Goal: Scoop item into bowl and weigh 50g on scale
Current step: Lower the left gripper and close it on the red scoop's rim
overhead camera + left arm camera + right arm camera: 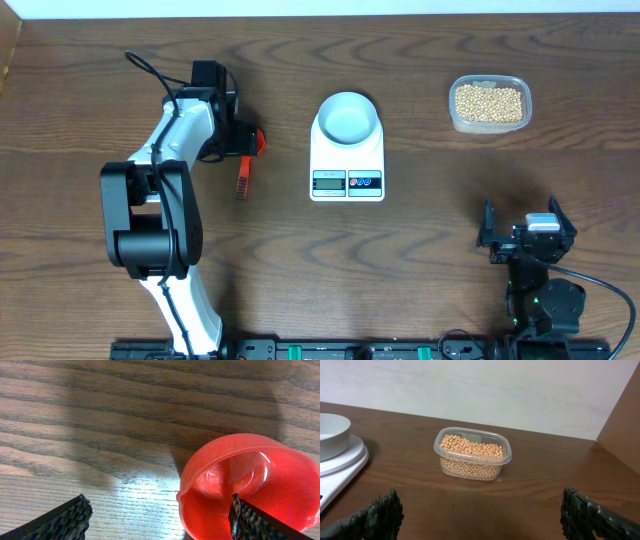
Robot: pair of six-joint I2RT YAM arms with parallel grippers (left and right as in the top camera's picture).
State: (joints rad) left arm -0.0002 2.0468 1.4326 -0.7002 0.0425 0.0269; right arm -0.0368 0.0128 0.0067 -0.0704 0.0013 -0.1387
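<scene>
Two grippers, both empty, jaws standing wide apart.

Left gripper (157, 517): over the scoop (240, 480), left of the scale (347, 158). In its wrist view one finger (65, 520) hangs over bare table (125, 420). The other crosses the rim of the red cup. Whether it touches cannot be told.

Scoop: red, cup empty, lying on the table. Seen from overhead, its long axis runs near to far. The cup is at the far end and the handle points back toward the robot's base, slightly leftward. The gripper sits at the cup end, so the handle lies on its near side. Judged: the grasp calls for a shift back along that axis, jaws set across the handle.

Beans (489, 103): all in the clear tub (470, 471), far right on the table, across the scale from the scoop and well apart from it.

Bowl (347, 117): white, empty, on the far part of the scale. The display faces the robot, its reading too small to tell.

Right gripper (485, 520): low by its base, facing the tub. It is the nearer arm to the beans, and the left is nearer to the scoop. Judged: scooping not begun.
</scene>
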